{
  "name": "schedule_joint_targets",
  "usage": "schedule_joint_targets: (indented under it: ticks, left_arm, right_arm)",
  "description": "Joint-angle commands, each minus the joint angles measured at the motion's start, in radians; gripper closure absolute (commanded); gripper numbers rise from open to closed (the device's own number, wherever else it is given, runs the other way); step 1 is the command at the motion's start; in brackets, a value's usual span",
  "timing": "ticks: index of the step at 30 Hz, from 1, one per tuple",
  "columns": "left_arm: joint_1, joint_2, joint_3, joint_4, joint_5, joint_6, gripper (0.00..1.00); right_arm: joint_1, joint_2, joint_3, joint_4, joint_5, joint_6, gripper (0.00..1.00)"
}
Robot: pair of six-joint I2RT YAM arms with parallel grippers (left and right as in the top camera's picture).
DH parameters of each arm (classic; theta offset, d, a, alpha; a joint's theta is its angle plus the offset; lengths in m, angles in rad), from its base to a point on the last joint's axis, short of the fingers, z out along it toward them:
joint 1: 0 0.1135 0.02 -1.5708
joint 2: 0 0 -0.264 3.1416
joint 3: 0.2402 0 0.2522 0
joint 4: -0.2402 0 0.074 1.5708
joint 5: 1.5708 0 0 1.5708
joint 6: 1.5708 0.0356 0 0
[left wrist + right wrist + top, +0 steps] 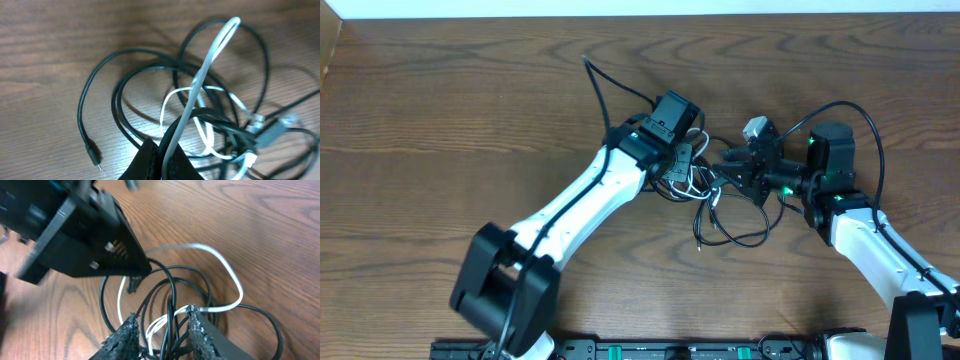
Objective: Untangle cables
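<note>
At the tip of the left claw [161, 156]: shut tight, pinching the white cord [210, 55]. Comes out from between the fingertips, goes up in one long thin loop and bends back at the top. Under that loop, more white turns, mixed up with the black cord [100, 75]. Off to one side, curls away alone and ends in a small plug [93, 160], flat on the wood, touching nothing else.

Over at the right claw [162, 327]: not shut. Two rough fingers [125, 339] apart, with black and white strands running through the gap. Hard to tell whether touching those strands or only standing around them. Just in front, very near, the dark body of the left claw, with white cord leaving its tip and swinging out in a wide curve over the wood.

Seen from above, both claws nose to nose near the middle of the brown table [470, 120], close together. Under and between them, the tangle [720, 205]. Biggest black loops on the robot's side of the claws, spread out on the bare wood. White bits mostly up close by the left claw.
</note>
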Motion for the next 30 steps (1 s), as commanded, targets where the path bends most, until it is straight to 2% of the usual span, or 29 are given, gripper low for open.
schedule_joint_targets:
  ticks: [1,7,11,22,30]
  left_arm:
    - [0.004,0.071,-0.007,0.001,-0.005,-0.006,0.92]
    - [0.003,0.126,-0.007,0.016,-0.005,-0.045,0.92]
    - [0.003,0.129,-0.007,0.031,-0.005,-0.058,0.92]
    - [0.003,0.138,-0.007,0.050,-0.002,-0.065,0.92]
    - [-0.010,0.152,-0.007,0.055,-0.002,-0.065,0.92]
  right_arm:
    - [0.014,-0.002,0.006,-0.001,0.036,-0.033,0.68]
    - [0.035,0.038,0.006,-0.015,0.067,-0.085,0.67]
    - [0.039,0.082,0.006,-0.015,0.142,-0.085,0.63]
    - [0.048,0.231,0.006,0.093,0.133,-0.085,0.48]
    - [0.112,0.254,0.006,0.147,0.151,-0.085,0.45]
